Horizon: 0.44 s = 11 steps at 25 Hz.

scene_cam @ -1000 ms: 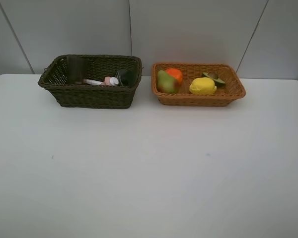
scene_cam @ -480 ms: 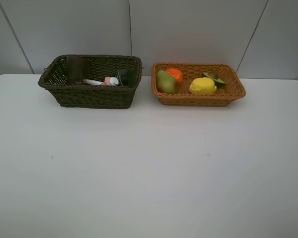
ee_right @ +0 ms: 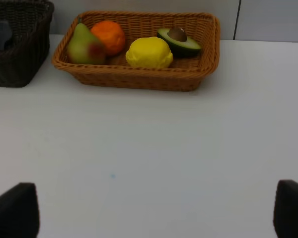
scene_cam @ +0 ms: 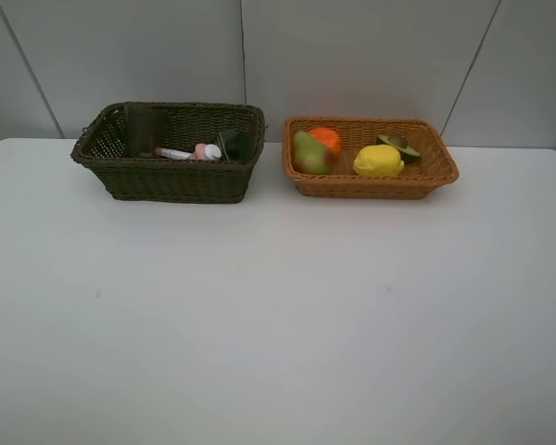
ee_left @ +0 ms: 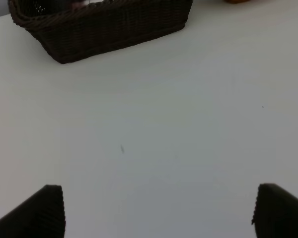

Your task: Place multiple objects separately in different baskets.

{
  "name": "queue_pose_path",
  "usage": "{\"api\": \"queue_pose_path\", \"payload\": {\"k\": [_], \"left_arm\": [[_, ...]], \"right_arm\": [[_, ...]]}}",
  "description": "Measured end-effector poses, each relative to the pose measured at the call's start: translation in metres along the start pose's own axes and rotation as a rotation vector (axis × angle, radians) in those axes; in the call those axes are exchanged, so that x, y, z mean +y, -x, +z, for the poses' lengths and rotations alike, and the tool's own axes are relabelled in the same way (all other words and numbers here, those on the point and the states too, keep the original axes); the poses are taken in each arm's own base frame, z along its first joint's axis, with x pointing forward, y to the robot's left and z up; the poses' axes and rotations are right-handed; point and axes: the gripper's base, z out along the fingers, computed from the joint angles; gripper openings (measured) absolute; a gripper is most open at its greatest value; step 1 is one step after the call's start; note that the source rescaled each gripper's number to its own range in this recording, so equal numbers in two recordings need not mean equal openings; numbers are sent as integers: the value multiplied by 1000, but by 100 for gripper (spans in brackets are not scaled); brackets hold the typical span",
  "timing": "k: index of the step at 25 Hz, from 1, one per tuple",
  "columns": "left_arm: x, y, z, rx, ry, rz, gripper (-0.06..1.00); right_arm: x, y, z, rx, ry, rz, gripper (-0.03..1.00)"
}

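Dark brown basket [scene_cam: 167, 153]: set on the desk [scene_cam: 278, 315], just beside the orange-tan basket [scene_cam: 369, 158]; the household items are seen inside it.
Contents of the dark basket: a white marker [scene_cam: 171, 153], a pink bottle [scene_cam: 204, 151] and a dark pump bottle [scene_cam: 233, 144] can be made out, with a translucent cup [scene_cam: 141, 128] against the wall farthest from the orange-tan basket.
Contents of the orange-tan basket: pear [ee_right: 82, 44], orange [ee_right: 109, 36], lemon [ee_right: 149, 52] and avocado half [ee_right: 179, 40] are all seen inside, lying close together.
Desk surface: no loose item is seen outside the baskets.
Left pincer [ee_left: 159, 210]: held fully open over bare desk, well short of the dark basket; nothing is gripped.
Right pincer [ee_right: 154, 213]: spread wide in front of the orange-tan basket, well apart from it; nothing is held.
Progress: the sorting is judged complete, fruit in one basket and household items in the other; nothing appears left to be placed.
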Motion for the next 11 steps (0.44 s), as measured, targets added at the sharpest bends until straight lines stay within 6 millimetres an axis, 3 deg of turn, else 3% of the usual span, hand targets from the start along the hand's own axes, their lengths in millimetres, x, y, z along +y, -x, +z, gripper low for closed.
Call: {"api": "queue_pose_path", "payload": {"k": [11], "left_arm": [[0,0,0,0,0,0,100]], "right_arm": [[0,0,0,0,0,0,100]]}}
